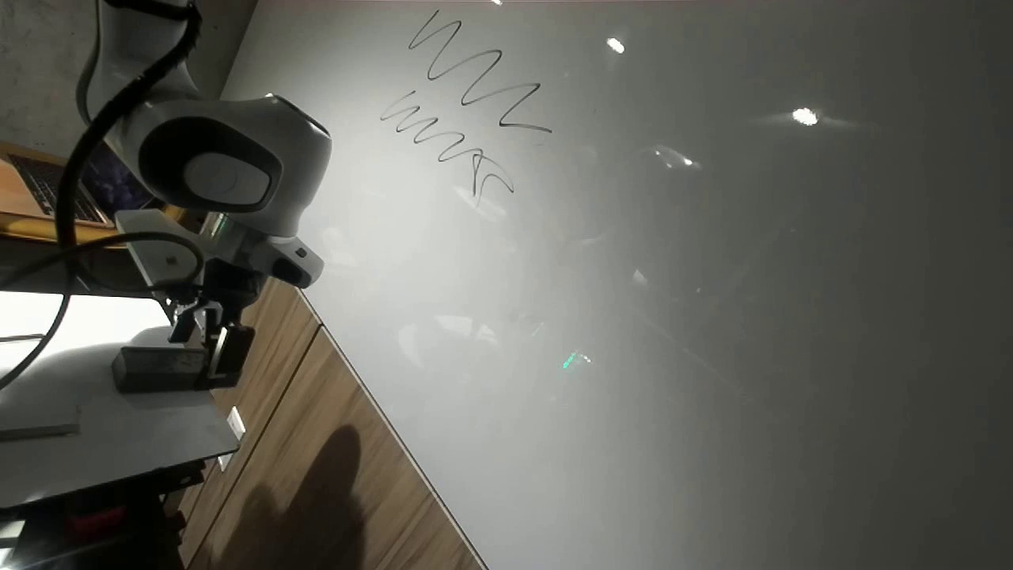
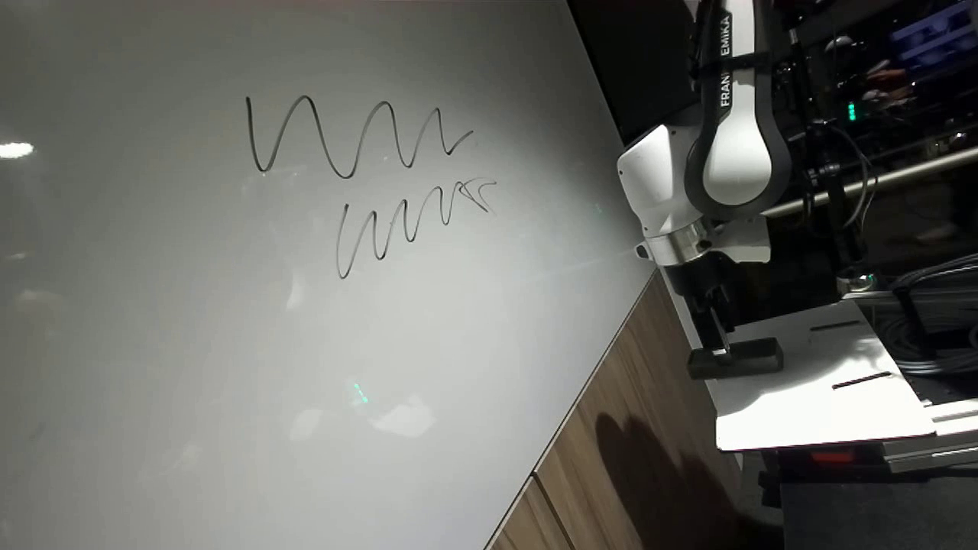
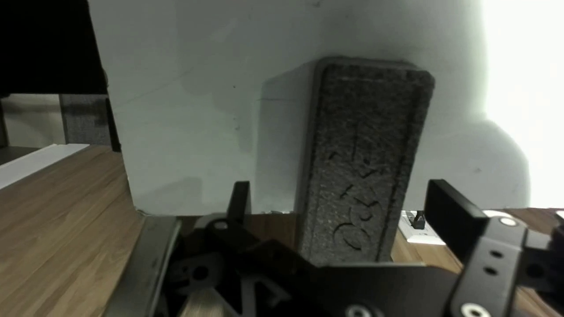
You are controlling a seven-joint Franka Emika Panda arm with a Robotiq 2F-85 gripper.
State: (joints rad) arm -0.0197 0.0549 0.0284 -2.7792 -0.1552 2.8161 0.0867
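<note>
End effector spread wide, fingers apart, visible gap on each side of grey felt eraser. Eraser's near end between fingers; from there it stretches toward 12 o'clock in wrist view, lying on white surface, near end poking past surface edge. White wall plate at 5 o'clock from eraser. In exterior view, from end effector: wood panel at 7 o'clock, glossy whiteboard at 9, its two black zigzag lines at 10.
</note>
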